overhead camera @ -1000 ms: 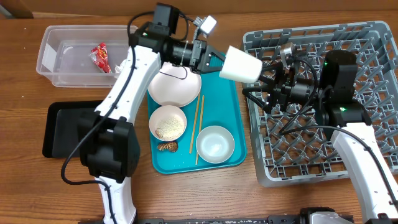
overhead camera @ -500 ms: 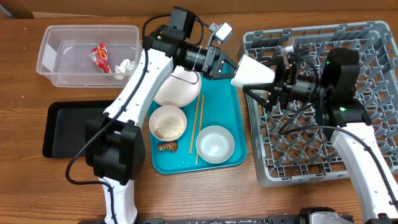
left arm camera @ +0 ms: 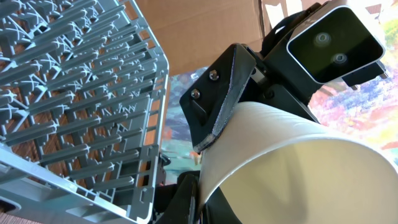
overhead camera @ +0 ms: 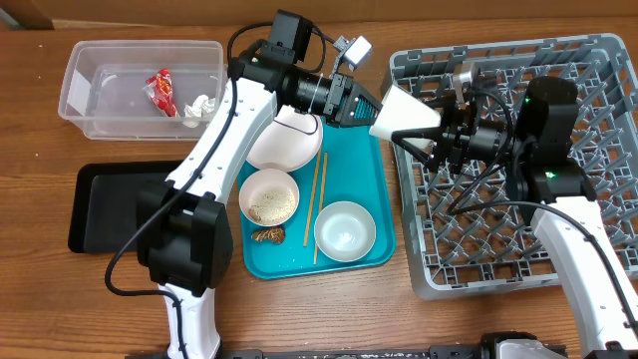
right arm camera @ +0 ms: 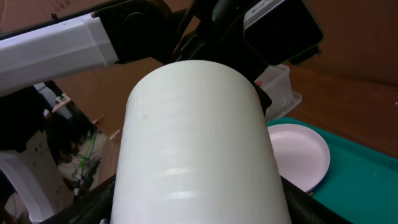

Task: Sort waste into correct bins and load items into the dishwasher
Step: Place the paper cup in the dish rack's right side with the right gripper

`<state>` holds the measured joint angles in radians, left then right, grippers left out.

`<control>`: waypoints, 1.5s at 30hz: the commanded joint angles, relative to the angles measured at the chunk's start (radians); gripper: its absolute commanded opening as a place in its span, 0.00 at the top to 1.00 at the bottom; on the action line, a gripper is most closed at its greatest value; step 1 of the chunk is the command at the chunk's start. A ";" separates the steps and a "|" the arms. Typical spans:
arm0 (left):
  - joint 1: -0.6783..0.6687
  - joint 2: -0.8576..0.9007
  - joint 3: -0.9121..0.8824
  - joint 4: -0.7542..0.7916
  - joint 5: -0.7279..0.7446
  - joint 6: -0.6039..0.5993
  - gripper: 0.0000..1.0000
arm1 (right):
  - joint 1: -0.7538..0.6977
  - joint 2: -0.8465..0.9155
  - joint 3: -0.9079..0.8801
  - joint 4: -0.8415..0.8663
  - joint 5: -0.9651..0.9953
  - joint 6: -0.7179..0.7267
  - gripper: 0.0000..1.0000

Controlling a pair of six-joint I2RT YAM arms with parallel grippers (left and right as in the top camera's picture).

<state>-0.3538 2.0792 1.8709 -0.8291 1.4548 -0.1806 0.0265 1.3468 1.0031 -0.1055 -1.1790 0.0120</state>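
A small white cup [overhead camera: 404, 112] hangs on its side in the air between the teal tray and the dishwasher [overhead camera: 419, 269]. My left gripper [overhead camera: 374, 108] is shut on its rim, and one finger [left arm camera: 196, 186] presses the rim's edge. My right gripper [overhead camera: 431, 135] reaches in from the rack side. Its fingers lie against both sides of the cup [right arm camera: 199, 143] near its base. On the teal tray [overhead camera: 374, 175] sit a white plate [overhead camera: 284, 145], a bowl with rice [overhead camera: 269, 196], an empty bowl [overhead camera: 345, 230], chopsticks [overhead camera: 319, 199] and brown scraps [overhead camera: 267, 235].
The clear tub [overhead camera: 90, 100] at the back left holds the red wrapper [overhead camera: 161, 92] and a white tissue [overhead camera: 202, 106]. A black tray [overhead camera: 100, 199] lies left of the teal tray. The grey rack's pegs [left arm camera: 74, 93] stand well below the cup.
My left arm carried the cup to the right, toward the rack. My right gripper's fingers have drawn in around the cup.
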 commanded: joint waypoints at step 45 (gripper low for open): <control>0.262 -0.319 0.017 -0.423 -1.428 0.008 0.47 | -0.649 0.194 0.491 -1.284 1.157 0.164 0.65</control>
<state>-0.0849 1.7649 1.8782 -1.2530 0.0395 -0.1772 -0.6197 1.4971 1.4757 -1.3872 -0.0402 0.1593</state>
